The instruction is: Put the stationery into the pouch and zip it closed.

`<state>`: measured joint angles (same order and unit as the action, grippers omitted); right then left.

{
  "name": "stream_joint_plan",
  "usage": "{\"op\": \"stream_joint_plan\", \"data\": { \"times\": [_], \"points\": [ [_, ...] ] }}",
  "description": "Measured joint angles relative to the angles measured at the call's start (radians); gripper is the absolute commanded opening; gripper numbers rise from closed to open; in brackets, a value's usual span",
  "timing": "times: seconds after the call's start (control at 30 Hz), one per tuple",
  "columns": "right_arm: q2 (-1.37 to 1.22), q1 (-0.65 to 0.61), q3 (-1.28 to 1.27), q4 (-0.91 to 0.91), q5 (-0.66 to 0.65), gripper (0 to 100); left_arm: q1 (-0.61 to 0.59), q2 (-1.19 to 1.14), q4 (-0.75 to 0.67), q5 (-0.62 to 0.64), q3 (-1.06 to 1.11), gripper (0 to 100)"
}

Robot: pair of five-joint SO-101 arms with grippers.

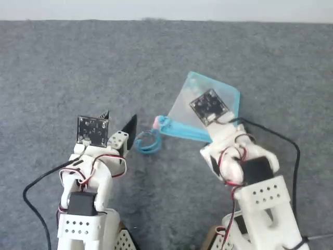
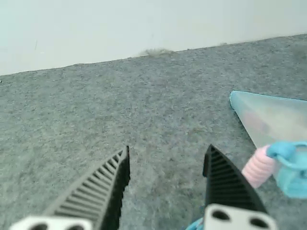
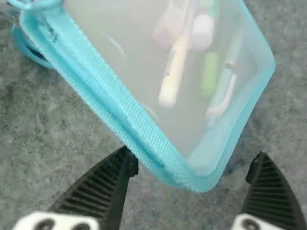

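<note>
**Op:** Quick, where's the pouch (image 1: 186, 107) & how will it handle?

**Me:** On the grey felt table (image 1: 62, 62), betw. my two arms, nearer the right one. See-through plastic w/ blue fabric trim. I'd guess it's light, floppy & a bit slick on the faces. Pens (image 3: 175, 67) show through the wall, so the stationery looks to be inside already. They'll prob. slide & shift the weight if it's tipped.

**Op:** Where'd you grab?

**Me:** Not the clear face, that'd buckle or slip. The stitched zip edge (image 3: 110, 108) is stiffer, so that's best for pinning. For zipping, take the pink ribbed pull (image 2: 259, 165) at the end of the zip line. It's small & soft, so it needs a careful pinch. The blue loop (image 1: 148, 141) lies just beside it on the felt.

**Op:** Zip shut?

**Me:** Can't tell. The edge looks joined near my right wrist cam, the rest I can't judge.

**Op:** Jaws & pose?

**Me:** Left gripper (image 2: 168, 158) is partly open w/ nothing held, raised over the felt & pointing fwd. The pull sits just off its inner finger, near but apart. Right gripper (image 3: 194, 160) is spread wide & holding nothing. That arm leans over the pouch, w/ the jaws straddling one corner by the zip edge. Can't tell if either finger touches it.
</note>
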<state>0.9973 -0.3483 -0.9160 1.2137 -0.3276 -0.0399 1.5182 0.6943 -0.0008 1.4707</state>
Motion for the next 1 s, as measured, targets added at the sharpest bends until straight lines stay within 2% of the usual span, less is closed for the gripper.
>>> {"op": "stream_joint_plan", "data": {
  "times": [0.13, 0.33, 0.73, 0.87, 1.0],
  "points": [
    [0.112, 0.012, -0.012, 0.0, -0.014, 35.1, 0.003, 0.0, 0.0, 0.003, 0.0, 24],
    [0.333, 0.104, -0.017, 0.018, -0.012, 35.1, 0.003, 0.0, -0.005, 0.006, 0.0, 24],
    [0.614, 0.12, -0.31, -0.069, -0.012, 35.1, 0.003, 0.002, -0.023, 0.006, 0.029, 24],
    [0.684, 0.12, -0.42, -0.127, -0.012, 35.1, 0.003, 0.002, -0.13, 0.006, 0.091, 24],
    [0.772, 0.146, -0.519, -0.19, -0.012, 35.1, 0.002, 0.002, -0.353, 0.006, 0.207, 24]
  ]
}}
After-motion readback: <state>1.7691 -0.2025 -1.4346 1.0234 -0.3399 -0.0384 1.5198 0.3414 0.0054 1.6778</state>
